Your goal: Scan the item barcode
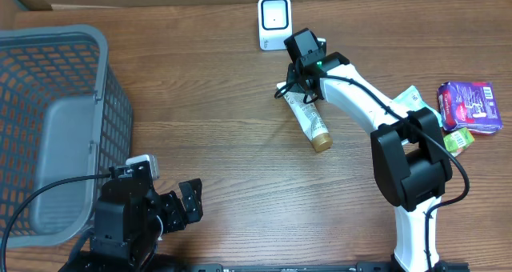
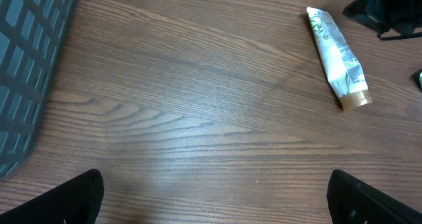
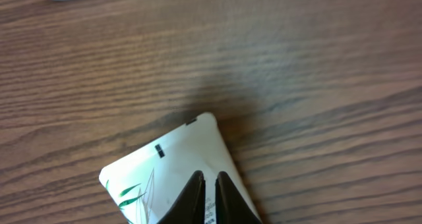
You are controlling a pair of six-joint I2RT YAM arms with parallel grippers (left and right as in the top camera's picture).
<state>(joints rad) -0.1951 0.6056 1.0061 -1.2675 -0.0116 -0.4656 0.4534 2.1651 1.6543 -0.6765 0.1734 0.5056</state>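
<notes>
**Table inventory, all places given from the scanner.**

1. Scanner (image 1: 274,22): we list a white upright unit at the far edge of the wooden table (image 1: 200,104).
2. Tube (image 1: 308,120): the task's item, white with green leaf print and a tan cap. It lies flat on the table near the scanner, on the robot's side of it. Its flat crimped end points toward the scanner and its cap points away.
3. Right gripper (image 1: 298,80): this sits between the scanner and the tube's cap, down over the crimped end. In the right wrist view its fingers (image 3: 191,196) are drawn almost together over the tube's printed surface. They neither pinch the tube nor rest on it.
4. Left gripper (image 1: 186,204): this is well away from the scanner, at the near edge, with its fingers spread wide and nothing between them.
5. Basket (image 1: 48,104): grey plastic mesh, far to the left of the scanner.
6. Purple packet (image 1: 470,106): far to the right of the scanner, with a small green packet (image 1: 458,140) just beside it.
</notes>
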